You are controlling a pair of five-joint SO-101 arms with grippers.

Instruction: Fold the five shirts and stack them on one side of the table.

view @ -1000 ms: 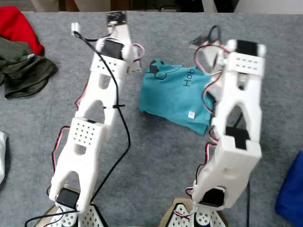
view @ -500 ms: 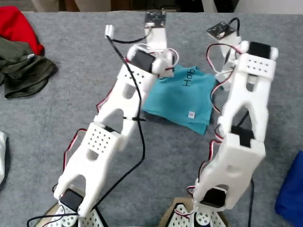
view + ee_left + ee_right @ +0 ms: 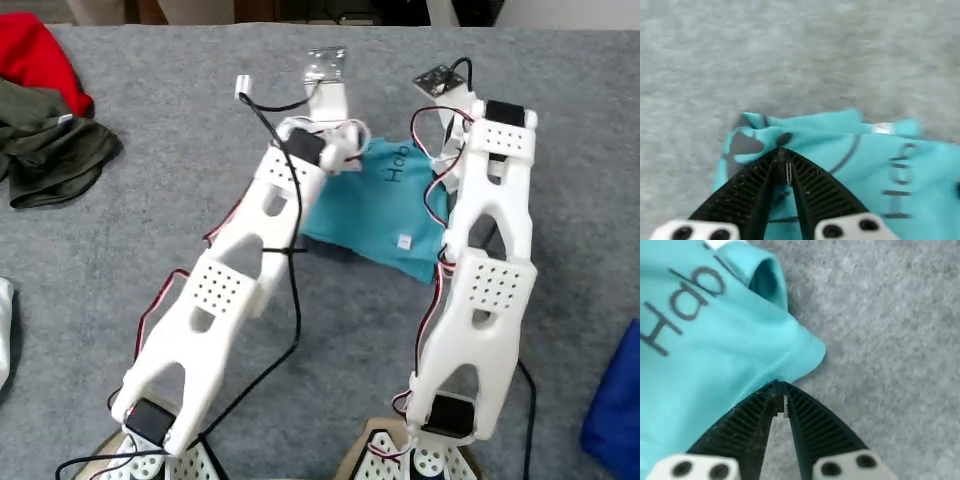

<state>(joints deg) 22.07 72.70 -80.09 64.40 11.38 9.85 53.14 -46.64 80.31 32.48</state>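
A teal shirt (image 3: pixel 385 210) with dark lettering lies folded at the middle of the grey table (image 3: pixel 150 230). My left gripper (image 3: pixel 783 159) is at the shirt's far left corner, beside a dark printed figure (image 3: pixel 742 144), with its jaws shut and empty over the teal fabric (image 3: pixel 840 145). In the high view that gripper (image 3: pixel 340 148) covers the corner. My right gripper (image 3: pixel 779 392) is at the shirt's right edge, shut and empty beside the hem of the teal shirt (image 3: pixel 715 350) just below a rolled sleeve opening (image 3: pixel 765 277).
A red shirt (image 3: pixel 30 55) and a dark olive shirt (image 3: pixel 50 145) lie crumpled at the far left. A blue shirt (image 3: pixel 615 400) lies at the right edge, and a pale cloth (image 3: pixel 5 335) at the left edge. Bare table surrounds the teal shirt.
The left arm has swung right, from beside the teal shirt onto its far left corner. The right arm has shifted slightly forward along the shirt's right edge.
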